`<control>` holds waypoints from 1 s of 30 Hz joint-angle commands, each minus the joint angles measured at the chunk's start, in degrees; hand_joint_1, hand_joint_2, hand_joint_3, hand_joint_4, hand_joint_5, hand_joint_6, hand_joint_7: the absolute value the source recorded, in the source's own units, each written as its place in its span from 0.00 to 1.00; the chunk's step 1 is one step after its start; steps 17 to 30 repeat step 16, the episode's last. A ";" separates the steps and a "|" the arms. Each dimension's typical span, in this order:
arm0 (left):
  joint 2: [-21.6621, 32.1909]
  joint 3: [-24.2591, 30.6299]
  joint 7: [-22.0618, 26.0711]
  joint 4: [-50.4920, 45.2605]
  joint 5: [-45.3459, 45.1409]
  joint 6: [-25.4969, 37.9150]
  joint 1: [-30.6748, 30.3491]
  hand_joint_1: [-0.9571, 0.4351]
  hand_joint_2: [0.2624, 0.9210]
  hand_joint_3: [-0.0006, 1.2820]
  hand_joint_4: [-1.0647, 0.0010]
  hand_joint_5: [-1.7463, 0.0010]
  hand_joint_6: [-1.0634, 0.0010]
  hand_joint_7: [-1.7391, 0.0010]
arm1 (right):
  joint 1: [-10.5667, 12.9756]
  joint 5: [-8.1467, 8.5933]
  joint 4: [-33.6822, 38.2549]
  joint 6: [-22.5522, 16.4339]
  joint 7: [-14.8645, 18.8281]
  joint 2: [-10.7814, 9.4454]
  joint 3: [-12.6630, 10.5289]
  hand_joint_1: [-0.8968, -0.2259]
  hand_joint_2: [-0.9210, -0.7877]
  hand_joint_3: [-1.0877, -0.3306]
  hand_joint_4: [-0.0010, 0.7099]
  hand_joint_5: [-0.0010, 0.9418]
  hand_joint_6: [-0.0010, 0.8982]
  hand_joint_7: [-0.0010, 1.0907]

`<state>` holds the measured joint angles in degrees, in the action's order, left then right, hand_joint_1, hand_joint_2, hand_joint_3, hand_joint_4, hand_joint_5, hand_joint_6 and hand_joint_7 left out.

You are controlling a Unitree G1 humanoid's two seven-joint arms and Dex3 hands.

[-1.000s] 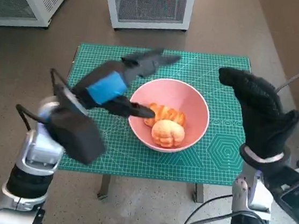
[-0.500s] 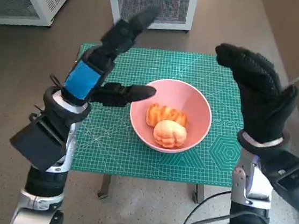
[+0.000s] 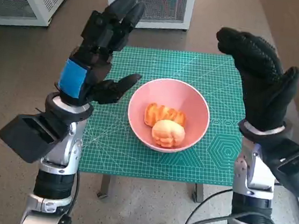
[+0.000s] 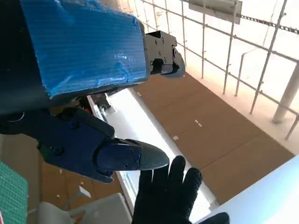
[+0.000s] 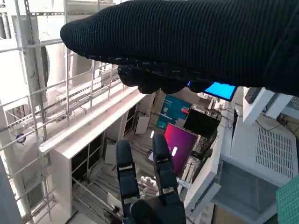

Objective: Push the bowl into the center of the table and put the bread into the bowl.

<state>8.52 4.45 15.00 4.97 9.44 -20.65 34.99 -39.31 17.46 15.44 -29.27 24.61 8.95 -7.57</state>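
Pink bowl (image 3: 168, 114): near the centre of the green-matted counter (image 3: 223, 77), holding two pieces of bread (image 3: 164, 123), one striped toward 12 o'clock, one round toward 6 o'clock, touching each other
Left hand (image 3: 93, 57): raised at 9 o'clock of the bowl, fingers spread, holding nothing
Right hand (image 3: 258, 78): raised at 3 o'clock, fingers extended, holding nothing

A green cutting mat (image 3: 134, 153) covers the bench top to its edges. Beyond the far edge stand two white perforated cabinets (image 3: 151, 1), perhaps equipment housings, on brown floor (image 3: 14, 64).
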 commanded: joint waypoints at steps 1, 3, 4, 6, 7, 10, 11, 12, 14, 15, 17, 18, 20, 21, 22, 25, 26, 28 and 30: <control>-0.29 0.13 0.35 -0.35 1.38 1.06 -0.58 0.26 1.00 0.27 0.76 0.98 0.98 0.69 | -0.45 -0.93 1.57 0.73 -0.23 0.65 -0.03 0.57 0.00 0.74 0.44 0.00 0.00 0.52; -0.40 0.07 0.37 -0.46 1.61 1.29 -0.63 0.26 1.00 0.27 0.76 0.98 0.98 0.69 | -0.65 -0.88 1.79 0.77 -0.22 0.67 -0.04 0.56 0.00 0.75 0.44 0.00 0.00 0.53; -0.44 0.02 0.32 -0.62 1.61 1.42 -0.70 0.26 1.00 0.27 0.76 0.98 0.98 0.69 | -0.72 -0.88 1.74 0.86 -0.25 0.66 0.00 0.56 0.00 0.75 0.44 0.00 0.00 0.53; -0.55 -0.13 0.22 -0.86 1.53 1.51 -0.81 0.26 1.00 0.27 0.75 0.98 0.99 0.69 | -0.86 -0.91 1.62 1.05 -0.30 0.66 0.08 0.57 0.00 0.75 0.44 0.00 0.00 0.53; -0.61 -0.18 0.26 -0.89 1.55 1.43 -0.87 0.26 1.00 0.27 0.76 0.98 0.99 0.69 | -0.93 -0.89 1.53 1.18 -0.32 0.66 0.12 0.57 0.00 0.75 0.44 0.00 0.00 0.53; -0.71 -0.26 0.42 -0.68 1.55 1.02 -0.95 0.25 1.00 0.26 0.76 0.98 1.00 0.69 | -1.03 -0.84 1.32 1.44 -0.32 0.65 0.17 0.57 0.00 0.76 0.44 0.00 0.00 0.53; -0.72 -0.26 0.44 -0.64 1.54 0.95 -0.97 0.25 1.00 0.26 0.76 0.99 1.00 0.69 | -1.06 -0.82 1.19 1.58 -0.34 0.63 0.19 0.58 0.00 0.76 0.44 0.00 0.00 0.53; -0.72 -0.24 0.49 -0.56 1.52 0.79 -0.99 0.25 1.00 0.26 0.76 0.99 1.00 0.69 | -1.08 -0.81 1.10 1.69 -0.35 0.62 0.20 0.58 0.00 0.76 0.45 0.00 0.00 0.53; -0.79 -0.25 0.48 -0.46 1.41 0.46 -1.07 0.25 1.00 0.26 0.76 0.99 1.00 0.69 | -1.07 -0.77 1.02 1.79 -0.32 0.60 0.20 0.58 0.00 0.76 0.45 0.00 0.00 0.53; -0.89 -0.25 0.37 -0.45 1.26 0.20 -1.16 0.25 1.00 0.26 0.76 0.99 1.00 0.69 | -1.07 -0.78 0.96 1.87 -0.33 0.60 0.21 0.58 0.00 0.77 0.45 0.00 0.00 0.53; -0.98 -0.26 0.28 -0.46 1.14 0.02 -1.25 0.25 1.00 0.26 0.76 0.99 1.00 0.69 | -1.03 -0.78 0.88 1.92 -0.33 0.60 0.21 0.58 0.00 0.77 0.45 0.00 0.00 0.53; -0.98 -0.26 0.28 -0.46 1.14 0.02 -1.25 0.25 1.00 0.26 0.76 0.99 1.00 0.69 | -1.03 -0.78 0.88 1.92 -0.33 0.60 0.21 0.58 0.00 0.77 0.45 0.00 0.00 0.53; -0.98 -0.26 0.28 -0.46 1.14 0.02 -1.25 0.25 1.00 0.26 0.76 0.99 1.00 0.69 | -1.03 -0.78 0.88 1.92 -0.33 0.60 0.21 0.58 0.00 0.77 0.45 0.00 0.00 0.53; -0.98 -0.26 0.28 -0.46 1.14 0.02 -1.25 0.25 1.00 0.26 0.76 0.99 1.00 0.69 | -1.03 -0.78 0.88 1.92 -0.33 0.60 0.21 0.58 0.00 0.77 0.45 0.00 0.00 0.53; -0.98 -0.26 0.28 -0.46 1.14 0.02 -1.25 0.25 1.00 0.26 0.76 0.99 1.00 0.69 | -1.03 -0.78 0.88 1.92 -0.33 0.60 0.21 0.58 0.00 0.77 0.45 0.00 0.00 0.53; -0.98 -0.26 0.28 -0.46 1.14 0.02 -1.25 0.25 1.00 0.26 0.76 0.99 1.00 0.69 | -1.03 -0.78 0.88 1.92 -0.33 0.60 0.21 0.58 0.00 0.77 0.45 0.00 0.00 0.53; -0.98 -0.26 0.28 -0.46 1.14 0.02 -1.25 0.25 1.00 0.26 0.76 0.99 1.00 0.69 | -1.03 -0.78 0.88 1.92 -0.33 0.60 0.21 0.58 0.00 0.77 0.45 0.00 0.00 0.53; -0.98 -0.26 0.28 -0.46 1.14 0.02 -1.25 0.25 1.00 0.26 0.76 0.99 1.00 0.69 | -1.03 -0.78 0.88 1.92 -0.33 0.60 0.21 0.58 0.00 0.77 0.45 0.00 0.00 0.53; -0.98 -0.26 0.28 -0.46 1.14 0.02 -1.25 0.25 1.00 0.26 0.76 0.99 1.00 0.69 | -1.03 -0.78 0.88 1.92 -0.33 0.60 0.21 0.58 0.00 0.77 0.45 0.00 0.00 0.53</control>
